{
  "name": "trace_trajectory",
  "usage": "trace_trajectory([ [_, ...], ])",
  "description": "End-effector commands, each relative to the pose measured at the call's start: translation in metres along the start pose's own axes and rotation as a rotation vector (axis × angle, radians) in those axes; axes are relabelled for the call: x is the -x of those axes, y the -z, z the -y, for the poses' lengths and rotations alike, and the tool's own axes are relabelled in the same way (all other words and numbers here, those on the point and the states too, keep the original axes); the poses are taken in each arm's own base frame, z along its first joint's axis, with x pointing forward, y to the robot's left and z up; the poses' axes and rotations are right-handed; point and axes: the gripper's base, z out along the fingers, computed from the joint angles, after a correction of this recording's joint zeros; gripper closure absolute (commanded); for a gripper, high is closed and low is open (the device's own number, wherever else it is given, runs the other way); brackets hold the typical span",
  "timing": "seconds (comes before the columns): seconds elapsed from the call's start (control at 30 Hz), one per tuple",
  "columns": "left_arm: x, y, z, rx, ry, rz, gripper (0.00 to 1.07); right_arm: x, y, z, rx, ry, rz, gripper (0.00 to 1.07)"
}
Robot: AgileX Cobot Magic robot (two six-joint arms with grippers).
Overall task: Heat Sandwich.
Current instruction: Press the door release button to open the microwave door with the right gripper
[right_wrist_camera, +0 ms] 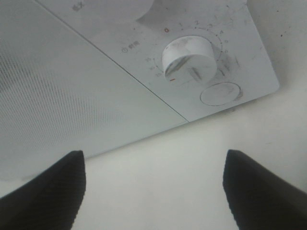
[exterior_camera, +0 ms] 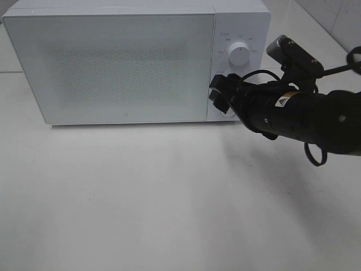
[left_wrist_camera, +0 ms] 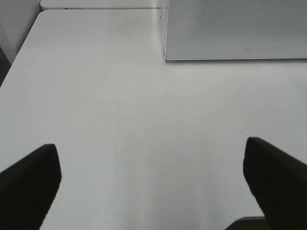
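Note:
The sandwich is out of view. The white microwave (exterior_camera: 113, 62) stands at the back of the table with its door shut. My right gripper (exterior_camera: 220, 93) hovers just in front of the lower part of its control panel, open with nothing between the fingers. The right wrist view shows the lower dial (right_wrist_camera: 188, 60) and a round button (right_wrist_camera: 220, 93) beyond the right gripper (right_wrist_camera: 153, 177). The left gripper (left_wrist_camera: 153, 177) is open over the bare tabletop, with a lower corner of the microwave (left_wrist_camera: 235, 28) ahead of it. The left arm does not show in the exterior high view.
The upper dial (exterior_camera: 239, 55) sits above my right gripper on the panel. The white table (exterior_camera: 169, 197) stretches out in front of the microwave. Its left edge (left_wrist_camera: 21, 52) shows in the left wrist view. A tiled wall (exterior_camera: 333, 17) rises at the back right.

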Motion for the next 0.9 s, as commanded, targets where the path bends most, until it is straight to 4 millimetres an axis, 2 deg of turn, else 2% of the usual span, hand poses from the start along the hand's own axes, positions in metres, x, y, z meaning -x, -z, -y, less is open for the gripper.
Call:
trace_trajectory([
  [0.03,-0.002,0.003,0.001,-0.011,0.003,0.035,0.09,0.009,0.017,0.004,-0.02,0.251,-0.106,0.31],
  [0.17,-0.002,0.003,0.001,-0.011,0.003,0.035,0.09,0.015,0.028,0.006,-0.023,0.351,-0.157,0.31],
  [0.3,-0.002,0.003,0.001,-0.011,0.003,0.035,0.09,0.018,0.052,0.006,0.006,0.516,-0.275,0.31],
  [0.57,-0.002,0.003,0.001,-0.011,0.003,0.035,0.09,0.018,0.082,0.001,0.055,0.622,-0.376,0.31],
  [0.73,-0.002,0.003,0.001,-0.011,0.003,0.035,0.09,0.018,0.106,0.002,0.05,0.681,-0.454,0.31],
  [0.77,-0.002,0.003,0.001,-0.011,0.003,0.035,0.09,0.018,0.117,0.003,0.043,0.687,-0.481,0.31],
  [0.9,-0.002,0.003,0.001,-0.011,0.003,0.035,0.09,0.018,0.131,0.004,0.039,0.7,-0.512,0.31],
])
